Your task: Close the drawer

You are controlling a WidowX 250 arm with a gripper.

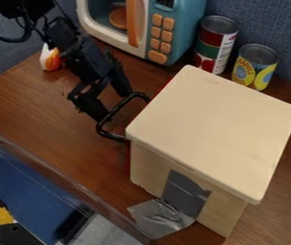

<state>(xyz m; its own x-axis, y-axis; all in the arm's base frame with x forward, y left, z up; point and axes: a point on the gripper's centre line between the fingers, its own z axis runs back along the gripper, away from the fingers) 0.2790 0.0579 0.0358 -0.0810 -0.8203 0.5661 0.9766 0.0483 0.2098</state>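
- Wooden tabletop (44, 112): it carries everything the coming move concerns.
- Cream drawer cabinet (215, 127): on the right half of the view, its flat top uppermost, with silver tape (162, 219) running from its near side down to the tabletop.
- Teal toy microwave (191, 31): behind the work, beyond the cabinet's far corner.
- Black WidowX arm (68, 38): the only arm, slanting in from the upper left, on the handle side of the cabinet.
- Tool (117, 106): released, its two fingers parted and nothing gripped between them; the tips are at or just beside the handle's outer bar, though I can't tell whether they touch.
- Tall red-and-green can (215, 44) and shorter yellow-and-blue can (255, 66): side by side past the cabinet's back edge, off the pushing line.
- Black drawer handle (109, 119): it juts from the cabinet's left side; its long axis runs from upper right to lower left, across the line of push. It lies to the lower right of the tool, so the push should go that way, square to the bar.
- Red drawer front (128, 157): a thin strip along the cabinet's left side, at the foot of the handle; how far out the drawer sits is hard to judge.
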